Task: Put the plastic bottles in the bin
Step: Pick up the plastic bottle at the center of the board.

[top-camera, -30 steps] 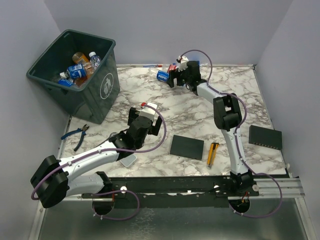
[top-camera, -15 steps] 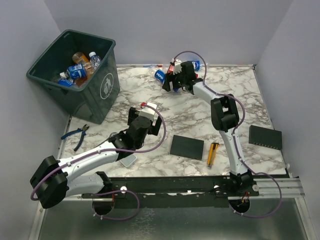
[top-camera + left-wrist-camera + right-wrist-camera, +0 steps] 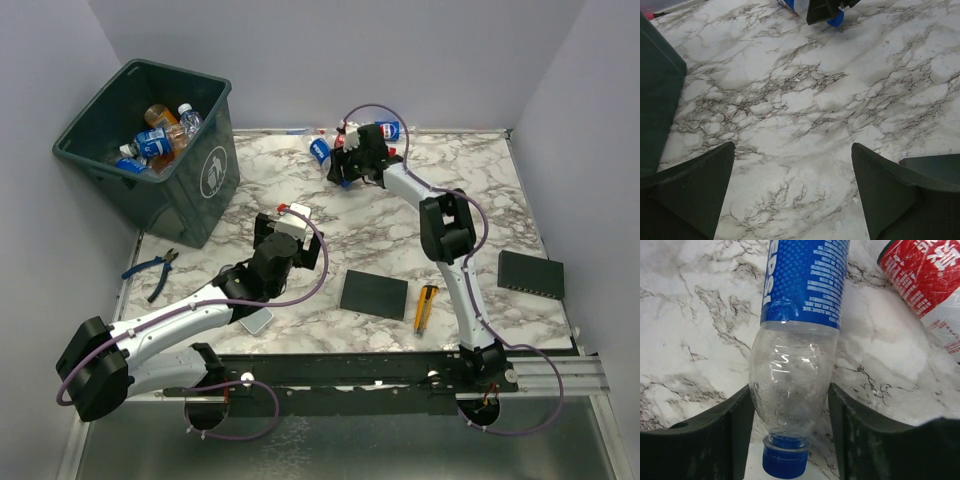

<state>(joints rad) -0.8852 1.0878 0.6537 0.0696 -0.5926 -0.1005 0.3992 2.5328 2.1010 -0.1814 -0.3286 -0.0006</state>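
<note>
The right gripper [image 3: 788,395] is closing on the clear shoulder of the blue-labelled bottle [image 3: 805,285] at the far edge of the table [image 3: 690,315] (thin plastic, likely to buckle), so hold firmly, lift clear of the red-labelled bottle [image 3: 920,275], then swing left to the bin [image 3: 215,175].

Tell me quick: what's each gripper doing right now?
Left gripper: open, empty, above the marble table.
Right gripper: closing on the blue-labelled Pepsi bottle, which lies on the table.
</note>
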